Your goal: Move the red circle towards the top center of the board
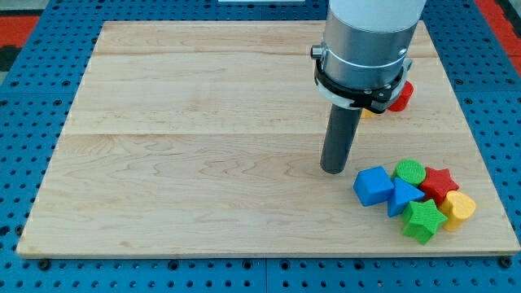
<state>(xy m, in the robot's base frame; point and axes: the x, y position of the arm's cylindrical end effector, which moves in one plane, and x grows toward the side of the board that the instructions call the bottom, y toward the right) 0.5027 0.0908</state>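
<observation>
Six small coloured blocks huddle at the lower right of the pale wooden board point(203, 146): a blue cube point(373, 185), a blue triangular block point(403, 196), a green round block point(409, 172), a red star point(440, 183), a yellow rounded block point(459, 207) and a green star point(423, 220), all touching or just beside one another. My tip point(333, 169), a plain dark rod with no jaws to open or close, rests just left of the blue cube. The red circle point(400, 95) sits near the board's right edge, upper half, partly hidden behind the arm's grey housing point(364, 45), a sliver of another yellow block point(368, 112) beside it
</observation>
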